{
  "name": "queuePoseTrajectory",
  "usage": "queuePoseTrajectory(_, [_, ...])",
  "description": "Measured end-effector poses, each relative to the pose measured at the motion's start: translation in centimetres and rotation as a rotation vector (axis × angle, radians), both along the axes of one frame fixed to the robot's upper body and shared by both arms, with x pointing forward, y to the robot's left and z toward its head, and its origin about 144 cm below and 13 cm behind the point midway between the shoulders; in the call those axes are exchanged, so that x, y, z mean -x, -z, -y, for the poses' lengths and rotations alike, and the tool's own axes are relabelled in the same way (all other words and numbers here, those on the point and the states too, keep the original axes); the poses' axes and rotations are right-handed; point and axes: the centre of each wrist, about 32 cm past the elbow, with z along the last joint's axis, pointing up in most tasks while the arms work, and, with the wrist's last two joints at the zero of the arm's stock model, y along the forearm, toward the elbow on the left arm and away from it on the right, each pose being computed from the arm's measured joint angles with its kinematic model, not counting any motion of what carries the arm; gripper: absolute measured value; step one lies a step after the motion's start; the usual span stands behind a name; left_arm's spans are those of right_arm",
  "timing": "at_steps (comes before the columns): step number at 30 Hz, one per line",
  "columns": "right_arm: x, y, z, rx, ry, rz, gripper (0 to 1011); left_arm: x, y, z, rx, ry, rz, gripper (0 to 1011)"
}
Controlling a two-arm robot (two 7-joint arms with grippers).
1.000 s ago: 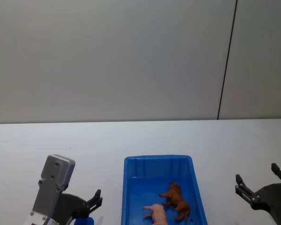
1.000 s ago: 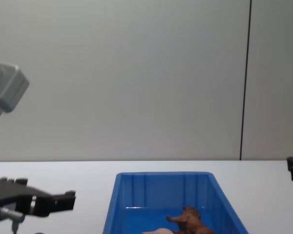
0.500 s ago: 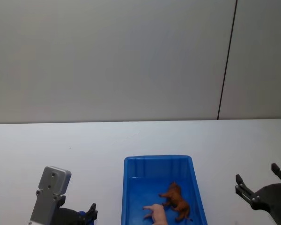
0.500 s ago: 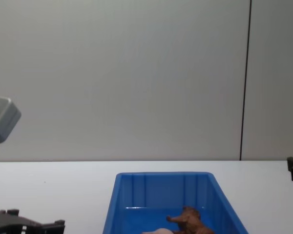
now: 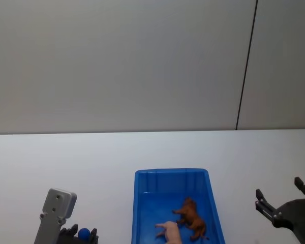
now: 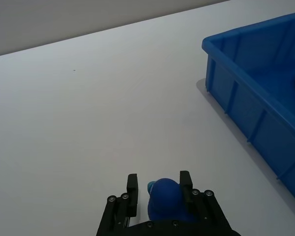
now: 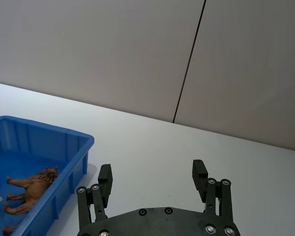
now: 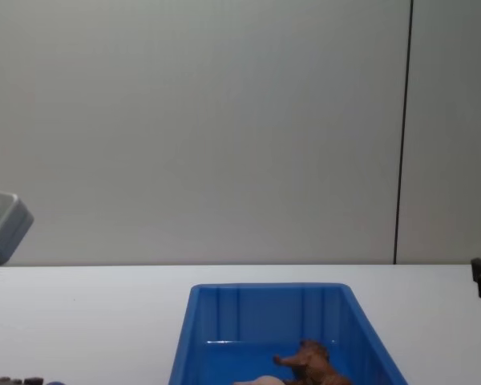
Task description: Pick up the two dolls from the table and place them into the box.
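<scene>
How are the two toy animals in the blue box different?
The brown toy animal is shaggy and reddish-brown; the pink pig is smooth and pale. The brown one lies farther into the blue box, in full view; the pig lies at the nearer end, partly cut off. Both lie inside the box, close together.

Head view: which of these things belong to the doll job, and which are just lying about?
Job:
- reddish-brown doll, lying in the box
- pale-pink doll, beside it in the box
- blue box
- white table
- blue doll, on the table left of the box, between the left gripper's fingers

Lying about:
- nothing
</scene>
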Motion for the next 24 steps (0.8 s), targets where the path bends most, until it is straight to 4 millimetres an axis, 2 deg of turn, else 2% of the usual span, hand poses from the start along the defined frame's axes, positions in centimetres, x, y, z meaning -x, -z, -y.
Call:
queuePoseTrajectory(8, [0.0, 0.0, 0.0, 0.000, 0.000, 0.000, 1001, 0.1, 0.2, 0.0, 0.009, -0.005, -0.004, 319])
queuePoseTrajectory(14, [0.0, 0.0, 0.0, 0.000, 0.000, 0.000, 1001, 0.1, 0.0, 0.1, 0.020, -0.005, 0.023, 286])
queuePoseTrajectory(24, [0.0, 0.0, 0.0, 0.000, 0.000, 0.000, 1001, 0.2, -1.6, 0.6, 0.040, 0.008, 0.140, 229])
